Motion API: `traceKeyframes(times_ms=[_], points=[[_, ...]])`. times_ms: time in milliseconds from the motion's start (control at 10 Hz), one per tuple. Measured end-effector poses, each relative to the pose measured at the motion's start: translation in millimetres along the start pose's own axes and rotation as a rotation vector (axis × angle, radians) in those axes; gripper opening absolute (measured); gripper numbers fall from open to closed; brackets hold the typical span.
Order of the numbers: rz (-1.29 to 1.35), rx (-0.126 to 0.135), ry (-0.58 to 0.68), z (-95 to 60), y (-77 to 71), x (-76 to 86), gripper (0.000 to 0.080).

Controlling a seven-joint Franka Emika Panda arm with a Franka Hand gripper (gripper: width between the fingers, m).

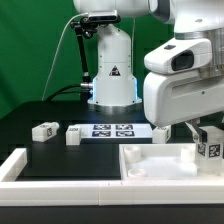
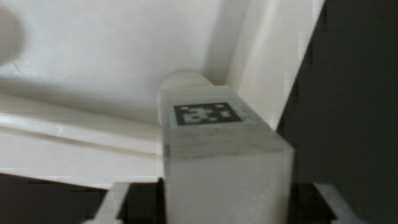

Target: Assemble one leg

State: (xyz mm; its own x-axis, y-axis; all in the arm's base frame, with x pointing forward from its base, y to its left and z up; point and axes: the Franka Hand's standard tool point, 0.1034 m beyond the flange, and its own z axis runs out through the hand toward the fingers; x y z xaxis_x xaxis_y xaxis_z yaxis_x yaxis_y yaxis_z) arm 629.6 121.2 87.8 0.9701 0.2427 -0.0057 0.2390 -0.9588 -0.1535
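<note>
Leg, a small white stubby rectangular block bearing a black-and-white square tag [image 1: 210,150], hangs at the exterior view's right, over the far right end of the large flat white panel with recesses [image 1: 150,162]. The two-finger gripper [image 1: 205,138] is clamped on its side faces with the tag exposed and the long axis upright, judged so it can go end-first into the panel corner shown in the wrist view. Contact with the panel cannot be confirmed. A second white block [image 1: 45,130] and a third white block [image 1: 73,135] lie unused at far left, beside the thin white marker board [image 1: 112,130].

Leg [image 1: 73,135] held in the gripper (the exterior view's right).
</note>
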Motion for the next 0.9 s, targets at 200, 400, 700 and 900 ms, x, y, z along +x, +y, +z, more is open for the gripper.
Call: traceKeyframes(times_ms=[200,400,700,900], points=[[0.253,-0.005,0.013,0.6,-0.9,-5.3,0.0301],[0.514,-0.013,0.019,1.0,-0.8,-7.0,0.0301],[0.803,-0.014,0.038,1.3,2.6,-5.4,0.0301],[0.978,-0.008,0.07,0.8,4.2,-2.8,0.0301]])
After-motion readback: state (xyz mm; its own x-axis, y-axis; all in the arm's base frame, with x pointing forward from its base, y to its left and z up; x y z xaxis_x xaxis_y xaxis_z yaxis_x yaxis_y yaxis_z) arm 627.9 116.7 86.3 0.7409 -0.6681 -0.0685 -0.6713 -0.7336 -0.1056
